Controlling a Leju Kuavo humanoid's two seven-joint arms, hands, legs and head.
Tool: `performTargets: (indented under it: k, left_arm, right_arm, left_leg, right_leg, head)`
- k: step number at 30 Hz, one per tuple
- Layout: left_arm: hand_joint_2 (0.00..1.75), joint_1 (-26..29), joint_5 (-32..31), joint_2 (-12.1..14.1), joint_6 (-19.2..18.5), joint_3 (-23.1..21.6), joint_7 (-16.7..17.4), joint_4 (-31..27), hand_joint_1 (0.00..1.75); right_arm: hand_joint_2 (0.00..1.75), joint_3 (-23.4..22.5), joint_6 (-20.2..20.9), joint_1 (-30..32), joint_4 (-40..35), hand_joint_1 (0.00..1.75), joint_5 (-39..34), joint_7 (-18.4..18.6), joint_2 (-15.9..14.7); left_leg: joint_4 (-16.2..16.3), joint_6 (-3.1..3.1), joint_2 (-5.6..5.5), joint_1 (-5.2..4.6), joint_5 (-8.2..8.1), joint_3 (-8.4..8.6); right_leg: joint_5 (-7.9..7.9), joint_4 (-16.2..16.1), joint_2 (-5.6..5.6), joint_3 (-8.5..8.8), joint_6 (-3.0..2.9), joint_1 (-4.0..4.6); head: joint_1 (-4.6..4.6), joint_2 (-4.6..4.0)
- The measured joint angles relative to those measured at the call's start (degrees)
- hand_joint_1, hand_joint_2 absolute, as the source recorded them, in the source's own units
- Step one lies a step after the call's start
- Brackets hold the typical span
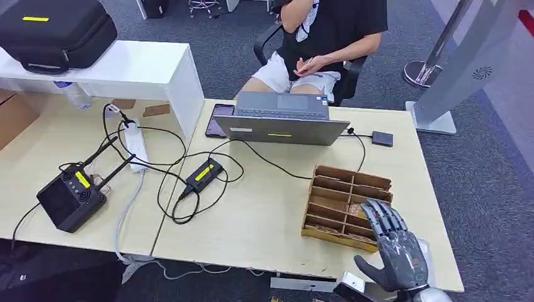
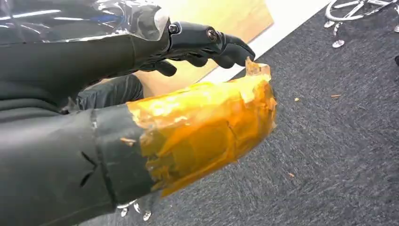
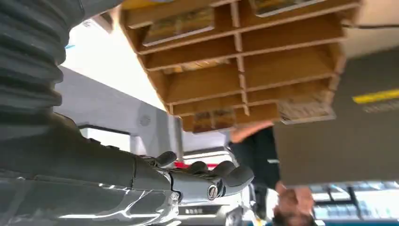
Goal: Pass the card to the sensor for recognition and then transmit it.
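Right hand [image 1: 393,245] sits at the lower right of the head view, palm down, fingers [image 1: 381,214] spread and extended over the near right corner of the wooden divider tray [image 1: 334,182]; thumb out to the side. Nothing held. Right wrist view confirms it: fingers [image 3: 226,176] slightly bent and apart, nothing between them, tray [image 3: 244,70] in the upper part of that frame.

Cards [image 3: 179,26] lie flat in some tray compartments, seen in the right wrist view as patterned rectangles; another card [image 3: 211,120] in a farther slot. In the head view the tray contents are too small to make out beyond a brownish patch beside the fingertips.

Left hand [image 2: 207,44] in the upper middle of the left wrist view, dark fingers [image 2: 235,49] curled gently forward, holding nothing. Thumb [image 2: 202,127] wrapped in orange tape. Grey carpet [image 2: 329,141] below it.

Tabletop [image 1: 264,207]: open laptop [image 1: 280,119] at upper centre, phone [image 1: 217,119] just left of it, small dark box [image 1: 382,138] on a cable to the right of the laptop. Black adapter with yellow label [image 1: 204,173] among looped cables, centre left. Black radio unit with antennas [image 1: 72,195] at left

Person [image 1: 321,38] seated behind the tabletop, top centre
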Motion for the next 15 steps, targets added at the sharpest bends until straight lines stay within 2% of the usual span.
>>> performTargets:
  k: [8,9,10,11,12,15]
  left_arm:
    - [0.0,0.0,-0.1,0.0,0.0,0.0,0.0,0.0,0.0]
    - [0.0,0.0,-0.1,0.0,0.0,0.0,0.0,0.0,0.0]
    - [0.0,0.0,-0.1,0.0,0.0,0.0,0.0,0.0,0.0]
    - [0.0,0.0,-0.1,0.0,0.0,0.0,0.0,0.0,0.0]
    - [0.0,0.0,-0.1,0.0,0.0,0.0,0.0,0.0,0.0]
    - [0.0,0.0,0.0,0.0,0.0,0.0,0.0,0.0,0.0]
  right_arm:
    - [1.75,0.5,0.9,-1.1,2.3,0.0,0.6,3.2,-1.4]
    - [1.75,0.6,0.9,-1.2,2.5,0.05,0.6,3.2,-1.5]
    - [1.75,0.7,0.9,-1.2,2.7,0.33,0.6,3.3,-1.6]
    - [1.75,0.9,0.9,-1.3,2.8,0.79,0.6,3.5,-1.6]
    - [1.75,1.0,0.9,-1.4,3.0,1.36,0.6,3.6,-1.6]
    - [1.75,1.5,0.8,-1.7,3.4,1.5,0.6,3.7,-1.6]
  left_leg:
    - [0.0,0.0,-0.01,0.0,0.0,-0.01]
    - [0.0,0.0,-0.01,0.0,0.0,-0.01]
    - [0.0,0.0,-0.01,0.0,0.0,-0.01]
    - [0.0,0.0,-0.01,0.0,0.0,-0.01]
    - [0.0,0.0,-0.01,0.0,0.0,-0.01]
    - [0.0,0.0,-0.01,0.0,0.0,0.0]
  right_leg:
    - [0.0,0.0,-0.01,0.0,0.0,0.0]
    - [0.0,0.0,-0.01,0.0,0.0,0.0]
    - [0.0,0.0,-0.01,0.0,0.0,0.0]
    - [0.0,0.0,-0.01,0.0,0.0,0.0]
    - [0.0,0.0,-0.01,0.0,0.0,0.0]
    - [0.0,0.0,-0.01,0.0,0.0,0.0]
  head:
    - [0.0,0.0]
    - [0.0,0.0]
    - [0.0,0.0]
    - [0.0,0.0]
    - [0.0,0.0]
    - [0.02,0.0]
